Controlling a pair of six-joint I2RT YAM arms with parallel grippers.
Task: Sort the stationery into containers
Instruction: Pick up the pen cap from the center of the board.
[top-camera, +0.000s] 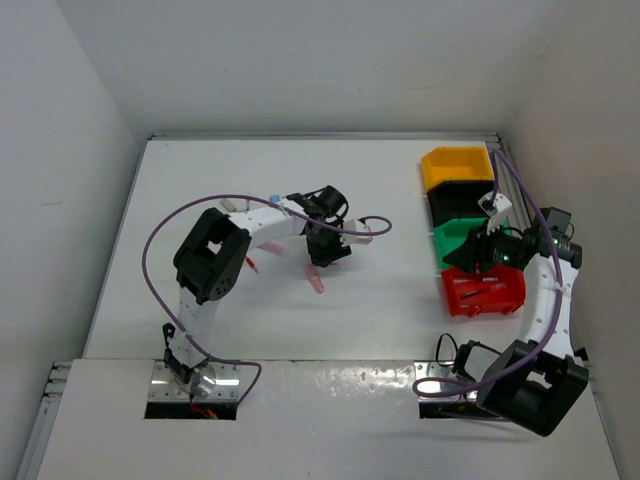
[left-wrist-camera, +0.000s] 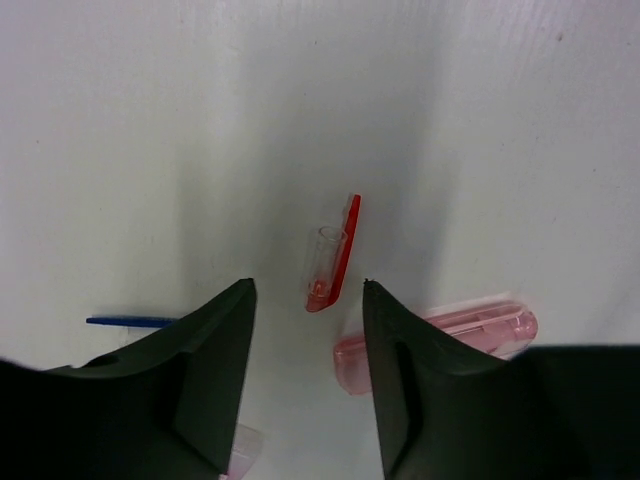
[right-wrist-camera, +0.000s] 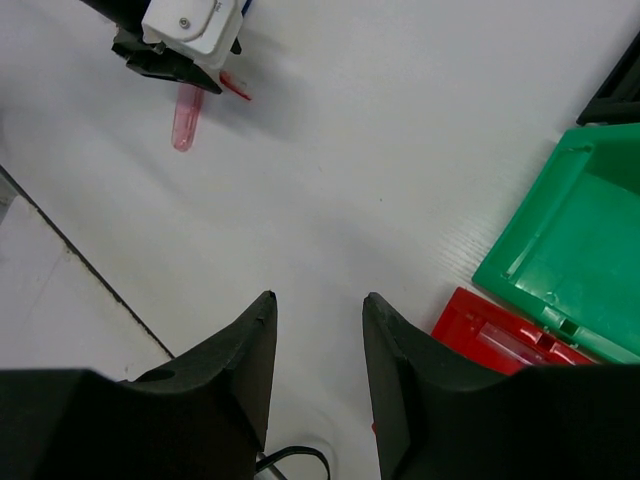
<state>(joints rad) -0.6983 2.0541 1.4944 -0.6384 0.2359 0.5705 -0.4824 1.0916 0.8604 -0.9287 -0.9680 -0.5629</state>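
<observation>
My left gripper (left-wrist-camera: 308, 288) hangs open just above the white table, nothing between its fingers. A short red pen cap with a clear tube (left-wrist-camera: 332, 255) lies just beyond the fingertips. A pink marker (left-wrist-camera: 445, 332) lies partly behind the right finger, and a thin blue pen (left-wrist-camera: 130, 321) shows beside the left finger. From above, the left gripper (top-camera: 325, 250) is mid-table with the pink marker (top-camera: 316, 281) just in front of it. My right gripper (right-wrist-camera: 318, 297) is open and empty beside the green bin (right-wrist-camera: 575, 250) and red bin (right-wrist-camera: 490, 335).
Yellow (top-camera: 457, 165), black (top-camera: 460, 203), green (top-camera: 455, 240) and red (top-camera: 485, 290) bins stand in a column at the right. The right gripper (top-camera: 462, 258) hovers at their left edge. A purple cable (top-camera: 365, 228) loops by the left wrist.
</observation>
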